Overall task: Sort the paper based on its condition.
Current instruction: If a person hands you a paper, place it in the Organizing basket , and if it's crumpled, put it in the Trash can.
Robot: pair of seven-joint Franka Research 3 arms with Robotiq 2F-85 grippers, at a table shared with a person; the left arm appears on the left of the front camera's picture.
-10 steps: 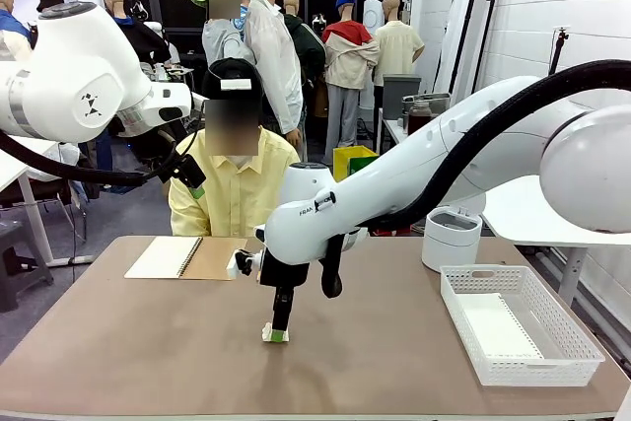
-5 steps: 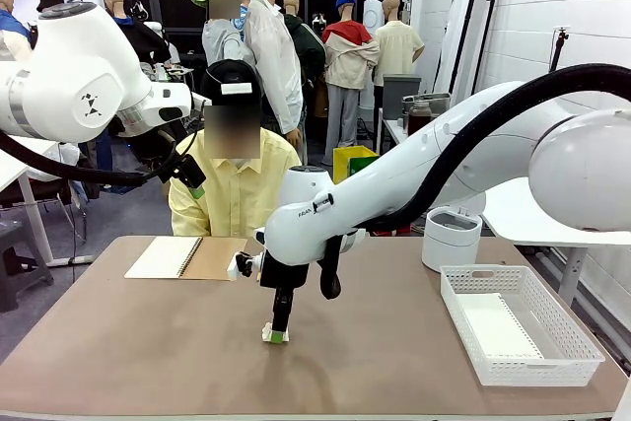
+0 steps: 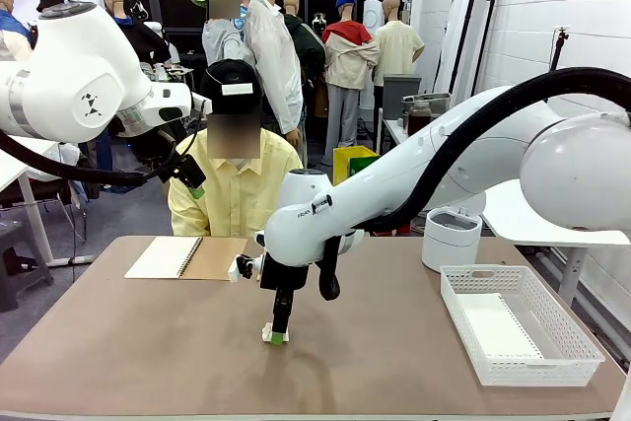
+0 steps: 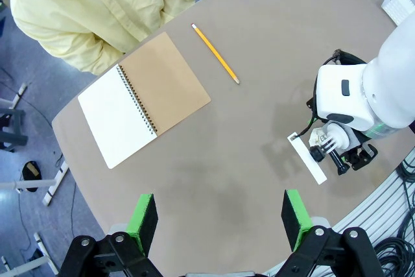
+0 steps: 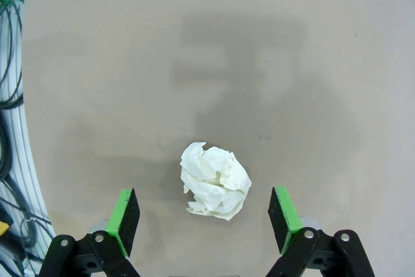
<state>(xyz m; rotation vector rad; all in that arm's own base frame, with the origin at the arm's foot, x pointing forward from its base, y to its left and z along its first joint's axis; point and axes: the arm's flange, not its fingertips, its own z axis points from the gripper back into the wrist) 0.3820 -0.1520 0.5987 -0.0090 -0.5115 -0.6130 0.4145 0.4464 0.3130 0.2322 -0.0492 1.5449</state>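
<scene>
The crumpled paper ball (image 5: 216, 183) lay on the bare counter (image 5: 292, 63), midway between the right gripper's (image 5: 206, 217) wide-open fingers (image 5: 124, 215). It looked feather-light, soft and springy, likely to squash under pressure and skid if nudged; a gentle pinch across its widest middle seemed best. In the basket (image 3: 577, 354) at the right lay a flat white sheet (image 3: 498, 325). The left gripper (image 4: 220, 217) hung high, spread open and empty, above the notebook (image 4: 144, 97) and pencil (image 4: 215, 53). Against the frame a second earlier, the right gripper had hardly shifted, poised low at the ball.

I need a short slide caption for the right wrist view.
Open right hand poised over a crumpled paper ball lying on the brown table.
</scene>
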